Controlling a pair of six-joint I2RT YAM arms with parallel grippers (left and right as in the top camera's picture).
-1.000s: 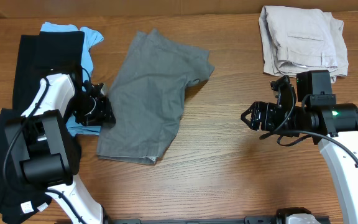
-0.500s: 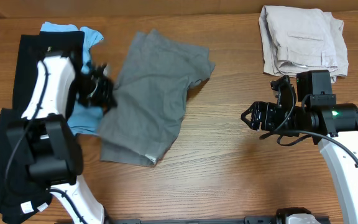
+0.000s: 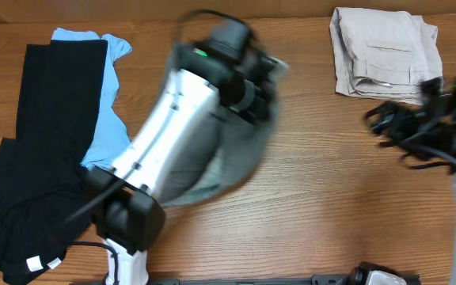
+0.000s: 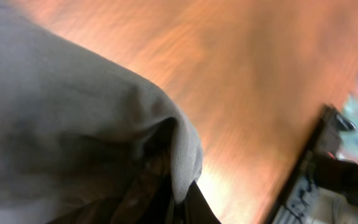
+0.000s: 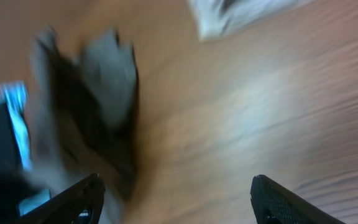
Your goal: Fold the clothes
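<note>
The grey shorts (image 3: 228,162) lie mid-table, largely hidden under my left arm, which stretches across them. My left gripper (image 3: 261,83) is shut on a fold of the grey shorts (image 4: 98,118) and holds it lifted above the wood; the pinch shows at the bottom of the left wrist view (image 4: 182,202). My right gripper (image 3: 382,125) is open and empty at the right side, blurred. In the right wrist view its fingers (image 5: 176,199) are wide apart over bare wood, with the grey shorts (image 5: 104,81) blurred at left.
Folded pale beige shorts (image 3: 385,51) lie at the back right. A black garment (image 3: 42,150) and a light blue garment (image 3: 105,103) lie at the left. The front table edge holds a black rail (image 3: 291,279).
My left gripper has swept from the shorts' left edge up and right, dragging the grey fabric over itself. My right arm has pulled back toward the right edge.
</note>
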